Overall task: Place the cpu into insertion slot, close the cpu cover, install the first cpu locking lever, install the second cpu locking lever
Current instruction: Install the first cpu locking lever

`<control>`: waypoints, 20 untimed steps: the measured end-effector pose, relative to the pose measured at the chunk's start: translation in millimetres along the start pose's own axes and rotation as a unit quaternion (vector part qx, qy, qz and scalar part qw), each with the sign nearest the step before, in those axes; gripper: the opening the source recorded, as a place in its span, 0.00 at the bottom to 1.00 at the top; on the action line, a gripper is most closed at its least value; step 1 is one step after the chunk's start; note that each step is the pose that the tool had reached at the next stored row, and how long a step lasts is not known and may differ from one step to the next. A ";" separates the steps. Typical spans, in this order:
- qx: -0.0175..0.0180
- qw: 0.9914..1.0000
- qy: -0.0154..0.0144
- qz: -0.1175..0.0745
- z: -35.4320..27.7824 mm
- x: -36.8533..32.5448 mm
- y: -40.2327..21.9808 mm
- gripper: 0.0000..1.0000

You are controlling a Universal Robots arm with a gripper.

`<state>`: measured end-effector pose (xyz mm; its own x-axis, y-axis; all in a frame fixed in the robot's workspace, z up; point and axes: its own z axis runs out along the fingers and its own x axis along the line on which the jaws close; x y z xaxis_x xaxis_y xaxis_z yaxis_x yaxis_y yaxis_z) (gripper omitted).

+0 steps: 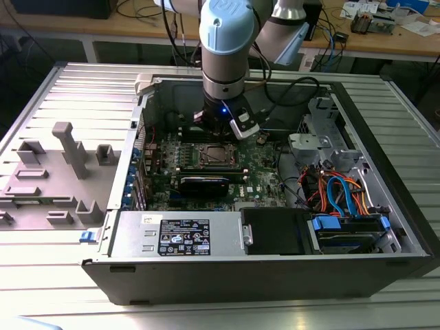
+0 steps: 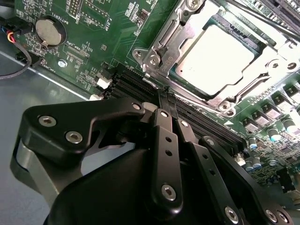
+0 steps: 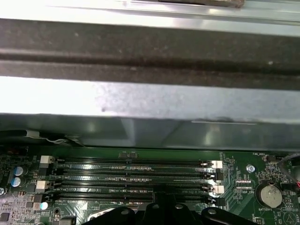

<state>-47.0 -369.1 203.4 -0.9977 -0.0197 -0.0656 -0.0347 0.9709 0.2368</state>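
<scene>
Gripper [image 2: 167, 96] has its fingers together, nothing visible between them. The tips are just beside a lever end [image 2: 149, 82] at the socket edge. Mid-frame in the exterior view, the cpu [image 2: 219, 52] is seated in the slot [image 2: 229, 22], and the cover [image 2: 269, 58] looks down over it. I can't tell if either lever is latched, so I count both as pending. There's a white label [image 1: 184, 237] lower centre on the silver box; the print isn't legible to me.

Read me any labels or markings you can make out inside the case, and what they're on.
Power supply label: print too small to read.
Green circuit board lettering beside the coin battery: too small to read.
The cpu top: no print legible.
Nothing can be quoted.
</scene>
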 end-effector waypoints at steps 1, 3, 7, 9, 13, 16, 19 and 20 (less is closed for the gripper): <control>0.000 1.000 0.000 0.000 0.2 -0.7 -0.1 0.11; 0.000 1.000 0.000 0.000 0.5 -1.5 -0.2 0.11; 0.000 1.000 0.000 0.000 1.2 -2.9 -0.3 0.11; 0.001 1.000 0.000 0.000 1.6 -3.0 -0.4 0.11; 0.002 1.000 0.000 0.000 2.5 -3.0 -0.7 0.11; 0.002 1.000 0.000 0.000 2.9 -3.2 -0.8 0.11; 0.002 1.000 0.000 0.000 3.5 -3.3 -0.9 0.11; 0.002 1.000 0.000 0.000 3.7 -3.4 -1.0 0.11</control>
<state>-43.3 -369.1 199.8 -0.9976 -0.0200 -0.0656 -0.0348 0.9721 0.2321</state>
